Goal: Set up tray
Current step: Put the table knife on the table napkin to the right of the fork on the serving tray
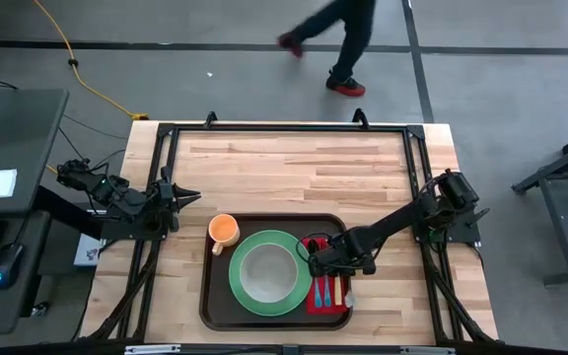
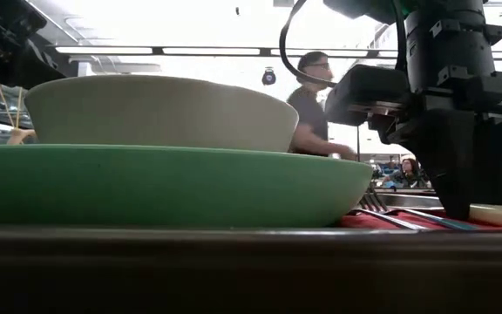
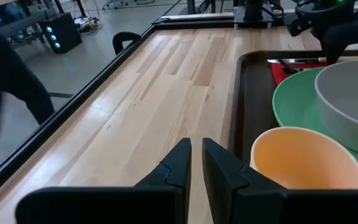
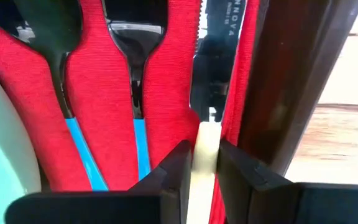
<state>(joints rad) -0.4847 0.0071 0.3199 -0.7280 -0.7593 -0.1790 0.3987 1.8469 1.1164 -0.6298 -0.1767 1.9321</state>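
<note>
**Knife going down at the tray's three o'clock edge**

We are looking down on the table (image 1: 294,168) and seeing the tray (image 1: 215,306) lying at its six o'clock edge, already carrying most of a place setting. The green plate (image 1: 240,296) is sitting in the tray's middle with the pale bowl (image 1: 267,273) on it, and the orange cup (image 1: 224,230) is standing at the tray's ten o'clock corner. At three o'clock of the plate the red napkin (image 1: 316,299) is lying inside the rim.

Our right claw (image 1: 316,264) is working over the napkin's twelve o'clock end. In the right wrist view its fingers are sitting against the cream handle of the knife (image 4: 215,56), whose blade is lying on the napkin just beside the fork (image 4: 132,43) and the spoon (image 4: 55,31), both with blue handles. We are judging the grip as loosening but not yet let go. Our left claw (image 1: 187,197) is waiting at nine o'clock of the table, beside the cup, its fingers nearly together with only a thin slit between them and grasping nothing.

What could go wrong, as we are judging it:

- The knife is lying close against the tray's raised wall. If the claw is lifting before the fingers are fully clear, the handle could be dragged up and tip onto the rim.
- A sideways pull could be rucking the napkin and shoving the fork and spoon askew.
- The fingers are also near the plate, so a wide swing could be nudging it and the bowl.
</note>
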